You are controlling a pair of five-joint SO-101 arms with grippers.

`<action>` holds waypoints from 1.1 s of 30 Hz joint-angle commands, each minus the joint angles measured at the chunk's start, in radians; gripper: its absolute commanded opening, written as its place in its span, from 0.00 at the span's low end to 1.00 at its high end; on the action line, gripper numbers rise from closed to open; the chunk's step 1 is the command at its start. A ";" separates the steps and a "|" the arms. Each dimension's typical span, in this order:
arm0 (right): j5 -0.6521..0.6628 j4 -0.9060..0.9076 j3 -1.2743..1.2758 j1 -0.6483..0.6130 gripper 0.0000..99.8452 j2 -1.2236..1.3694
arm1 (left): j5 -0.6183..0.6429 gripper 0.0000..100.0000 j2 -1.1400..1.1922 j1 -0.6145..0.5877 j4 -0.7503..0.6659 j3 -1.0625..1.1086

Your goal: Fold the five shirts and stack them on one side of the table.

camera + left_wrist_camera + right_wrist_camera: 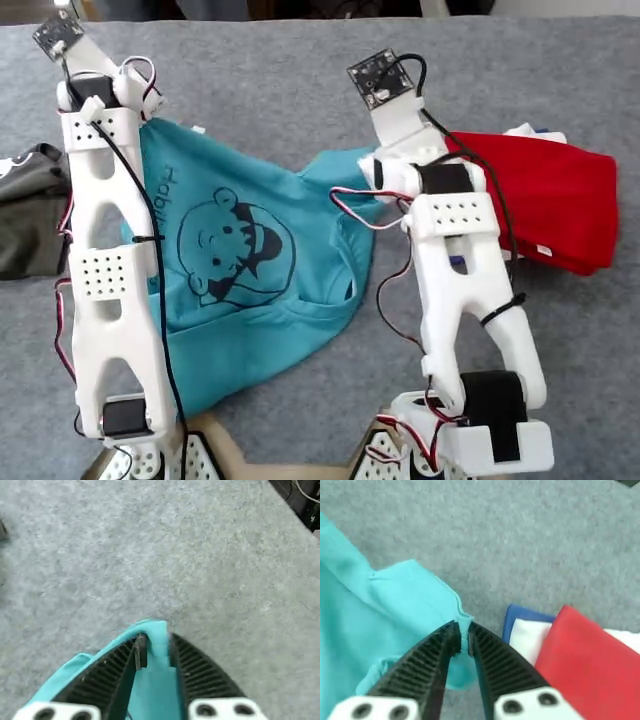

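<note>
The left gripper (155,647) is letting go of a corner of the teal shirt (255,335), and the right gripper (462,636) is clamped on another edge. The shirt lies spread on the table (300,60) (folded red shirt (565,200) just beside).

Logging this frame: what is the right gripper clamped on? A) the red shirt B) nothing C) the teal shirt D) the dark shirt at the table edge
C: the right gripper pinches an edge of the teal shirt.
</note>
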 commanded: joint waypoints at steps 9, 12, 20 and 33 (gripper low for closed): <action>-0.002 -0.064 0.010 -0.009 0.01 -0.021 | 0.043 0.19 -0.008 -0.002 0.232 -0.154; -0.002 -0.069 0.007 -0.009 0.01 0.004 | 0.011 0.06 0.025 -0.001 0.287 -0.162; -0.002 -0.063 -0.036 0.012 0.01 0.048 | -0.018 0.11 0.114 0.010 0.161 -0.171; -0.002 -0.063 -0.035 0.012 0.01 0.048 | 0.021 0.21 0.236 0.021 -0.276 -0.074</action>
